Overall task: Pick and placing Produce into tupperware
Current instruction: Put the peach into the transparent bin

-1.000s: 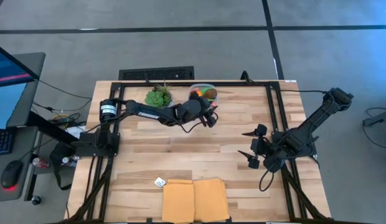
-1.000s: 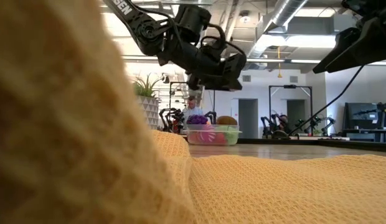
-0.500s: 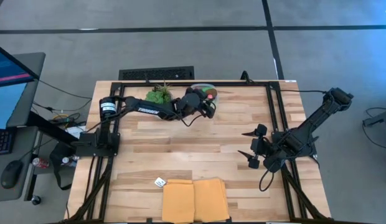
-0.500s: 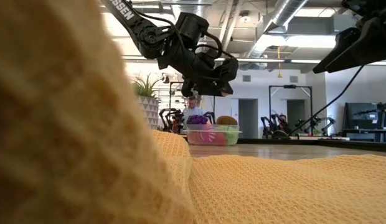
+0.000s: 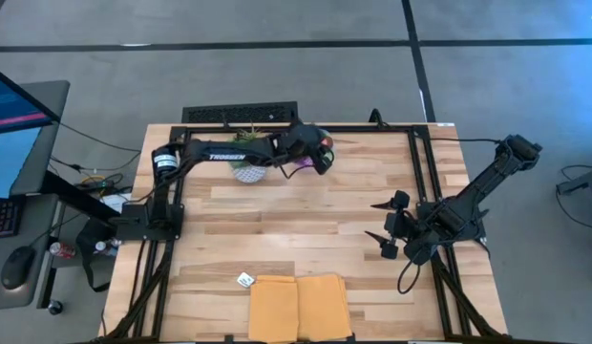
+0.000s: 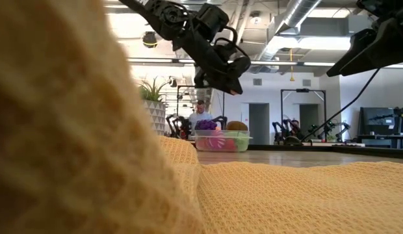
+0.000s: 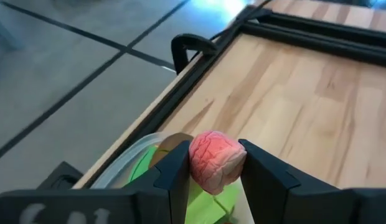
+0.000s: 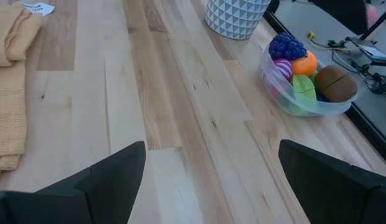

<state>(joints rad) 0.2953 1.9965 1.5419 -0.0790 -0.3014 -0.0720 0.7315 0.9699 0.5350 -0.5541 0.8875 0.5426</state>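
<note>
Your light wooden slatted table [image 5: 296,220] with its black metal frame carries everything here. A folded mustard-yellow waffle-weave cloth [image 5: 299,306] lies at the near edge, about midway along it, with a small white tag [image 5: 244,280] just beside its left corner.

Left arm: you have it stretched along the far edge, its dark two-finger left gripper [image 7: 215,167] raised above the table there. The fingers [image 7: 174,177] are pinching a small pink wrinkled toy fruit [image 7: 216,160], one pad pressed on each side. In the left wrist view the fruit hangs just over the rim of the small clear plastic tupperware [image 8: 305,106], close to the black frame rail.

That tupperware sits on the table at the far edge, near its middle. It already holds produce: a purple bumpy grape cluster [image 8: 285,47], an orange round piece [image 8: 305,63], a brown oval piece [image 8: 335,83], a light green piece [image 8: 303,87] and a pink-and-white striped piece [image 8: 281,67] (the lower layer is too packed to sort out).

A white plant pot with a grey triangle pattern [image 8: 236,17] stands just beside the tupperware, on its left, with green leaves [image 6: 151,89] above it.

Right arm: your dark right gripper [image 5: 384,230] waits over the right part of the table, fingers spread wide, nothing between them.
</note>
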